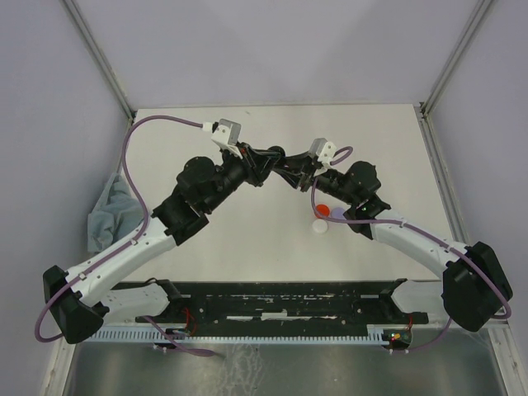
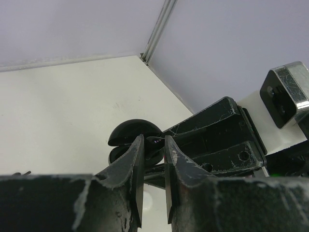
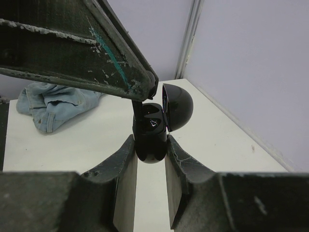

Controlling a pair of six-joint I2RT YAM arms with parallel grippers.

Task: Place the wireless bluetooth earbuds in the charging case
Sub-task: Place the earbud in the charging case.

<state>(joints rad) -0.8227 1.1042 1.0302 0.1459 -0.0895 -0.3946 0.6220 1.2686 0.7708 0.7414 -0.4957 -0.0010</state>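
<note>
My right gripper is shut on the lower body of a black charging case, held above the table with its domed lid swung open to the right. From the upper left, my left gripper comes down onto the case's open top. It is shut on a small black earbud whose stem reaches into the case. In the left wrist view the left gripper pinches that glossy earbud right in front of the case lid. Both grippers meet over the middle of the table.
A red round case and a white one lie on the table under the right arm. A crumpled blue cloth sits at the left edge. Grey walls close the table on three sides.
</note>
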